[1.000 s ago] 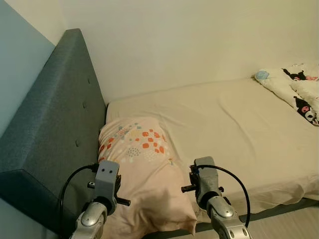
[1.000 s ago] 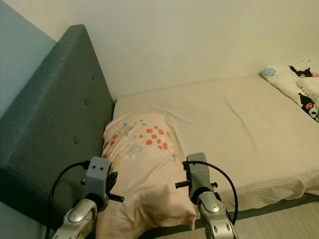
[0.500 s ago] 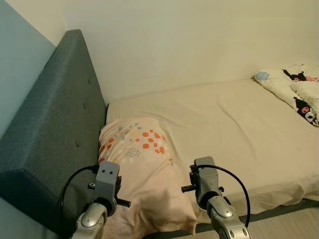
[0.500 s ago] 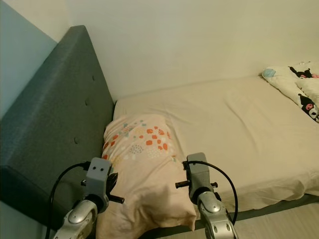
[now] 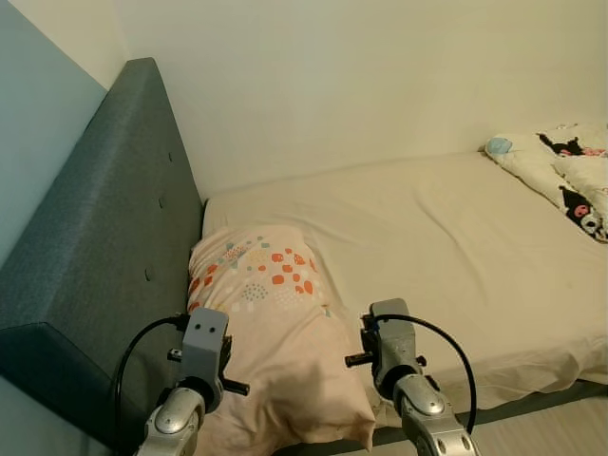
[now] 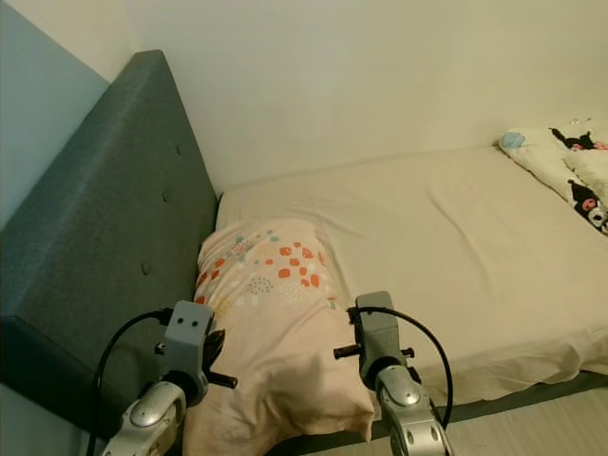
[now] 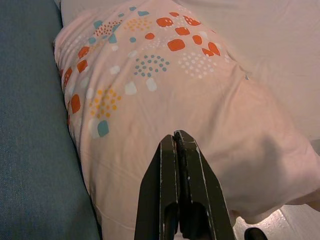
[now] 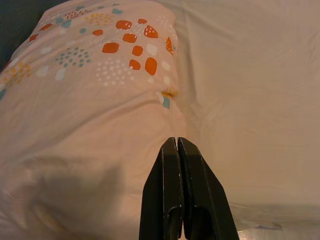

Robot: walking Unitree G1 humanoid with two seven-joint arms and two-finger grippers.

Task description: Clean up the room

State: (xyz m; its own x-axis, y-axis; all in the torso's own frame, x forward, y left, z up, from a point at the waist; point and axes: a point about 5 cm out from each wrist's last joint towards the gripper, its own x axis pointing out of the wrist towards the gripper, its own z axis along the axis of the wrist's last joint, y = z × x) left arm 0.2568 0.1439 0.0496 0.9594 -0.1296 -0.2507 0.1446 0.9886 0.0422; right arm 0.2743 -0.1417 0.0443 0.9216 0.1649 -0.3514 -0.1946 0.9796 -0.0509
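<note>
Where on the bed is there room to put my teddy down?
The wide bare sheet between the spotted pillow and the cartoon blanket is free. It is crowded by the headboard, where the pillow lies, and at the blanket corner.

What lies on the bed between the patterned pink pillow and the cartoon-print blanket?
Nothing: the left eye view shows bare cream sheet between the patterned pink pillow and the cartoon-print blanket.

Pillow blocks ahead; bare mattress lies open.
</note>
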